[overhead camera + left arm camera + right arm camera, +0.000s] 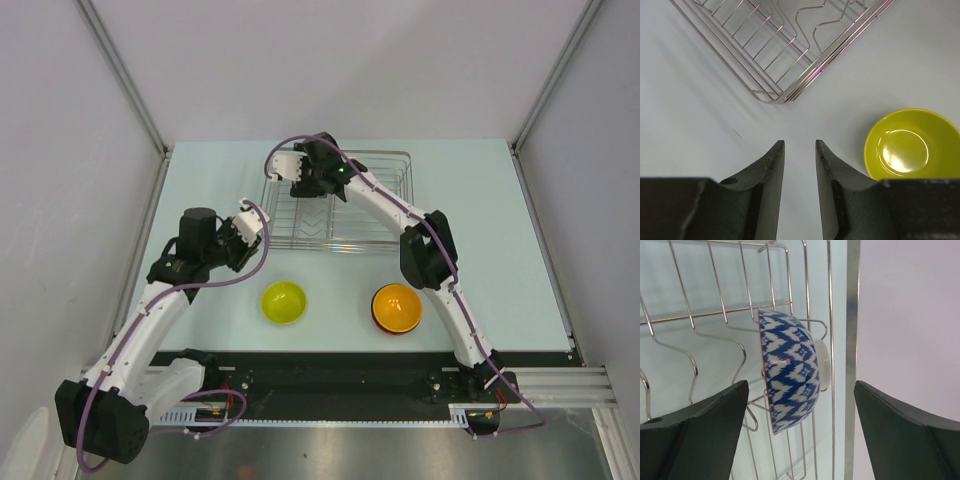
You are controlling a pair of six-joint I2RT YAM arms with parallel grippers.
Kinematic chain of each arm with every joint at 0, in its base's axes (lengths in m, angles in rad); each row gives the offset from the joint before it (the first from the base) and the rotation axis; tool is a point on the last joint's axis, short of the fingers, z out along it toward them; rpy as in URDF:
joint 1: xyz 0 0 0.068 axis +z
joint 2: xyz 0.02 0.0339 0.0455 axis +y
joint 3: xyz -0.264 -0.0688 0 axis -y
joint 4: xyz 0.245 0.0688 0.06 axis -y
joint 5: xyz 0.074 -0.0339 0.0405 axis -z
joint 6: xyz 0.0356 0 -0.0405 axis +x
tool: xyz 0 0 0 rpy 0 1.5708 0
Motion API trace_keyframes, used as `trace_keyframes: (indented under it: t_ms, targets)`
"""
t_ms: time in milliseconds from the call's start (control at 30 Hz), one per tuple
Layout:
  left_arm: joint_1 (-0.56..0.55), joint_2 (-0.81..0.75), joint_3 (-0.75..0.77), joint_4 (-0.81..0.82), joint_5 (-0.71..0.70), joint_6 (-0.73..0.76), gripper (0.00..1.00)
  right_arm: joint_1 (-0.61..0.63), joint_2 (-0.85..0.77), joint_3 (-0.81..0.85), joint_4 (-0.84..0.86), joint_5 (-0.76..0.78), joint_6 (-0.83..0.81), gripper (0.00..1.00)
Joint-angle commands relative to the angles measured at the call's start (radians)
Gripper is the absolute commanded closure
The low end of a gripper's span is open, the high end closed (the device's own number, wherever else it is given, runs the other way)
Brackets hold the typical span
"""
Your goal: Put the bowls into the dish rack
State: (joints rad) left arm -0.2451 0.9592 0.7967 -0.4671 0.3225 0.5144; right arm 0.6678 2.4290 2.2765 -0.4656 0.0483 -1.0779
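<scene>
The bowl (790,375) is propped edgewise by wires of the rack (853,315); right claw (801,384) is held wide, left claw (799,142) narrow, both empty.

Lime-yellow bowl (284,301); orange bowl (397,306); blue-and-white diamond-patterned bowl (790,371), thin red rim; silver wire rack (300,225); pale mint table (500,250).

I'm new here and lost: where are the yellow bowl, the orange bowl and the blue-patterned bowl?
yellow bowl (284,302): top view, inner middle.
orange bowl (397,305): top view, inner middle.
blue-patterned bowl (790,370): right wrist view, outer side.
</scene>
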Motion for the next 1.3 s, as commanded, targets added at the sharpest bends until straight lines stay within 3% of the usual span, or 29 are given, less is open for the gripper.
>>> trace_keyframes:
  t_ms: [0,200,300,500,533,900,1100,1267]
  targets:
    - [0.01,-0.019,-0.001,0.012,0.03,-0.019,0.64,0.009,-0.018,0.054,0.064,0.022,-0.016,0.08]
    - [0.01,-0.017,-0.002,0.007,0.036,-0.013,0.62,0.012,-0.034,0.054,0.047,0.028,-0.016,0.05]
    - [0.01,-0.011,-0.002,-0.001,0.029,0.01,0.5,0.01,-0.068,0.063,0.007,0.018,0.009,0.05]
    - [0.01,-0.019,-0.007,-0.019,0.072,0.05,0.15,-0.016,-0.205,0.054,-0.123,-0.036,0.176,0.0]
    - [0.01,-0.019,-0.005,-0.025,0.081,0.053,0.01,-0.029,-0.232,0.043,-0.142,-0.039,0.199,0.0]
    - [0.009,0.084,-0.051,-0.162,0.214,0.141,0.0,-0.218,-0.701,-0.409,-0.209,-0.3,0.605,0.0]
    - [0.007,0.174,-0.085,-0.142,0.194,0.164,0.03,-0.289,-0.86,-0.644,-0.133,-0.361,0.657,0.0]
    - [0.007,0.24,-0.077,-0.125,0.185,0.159,0.11,-0.298,-0.944,-0.762,-0.111,-0.393,0.691,0.0]
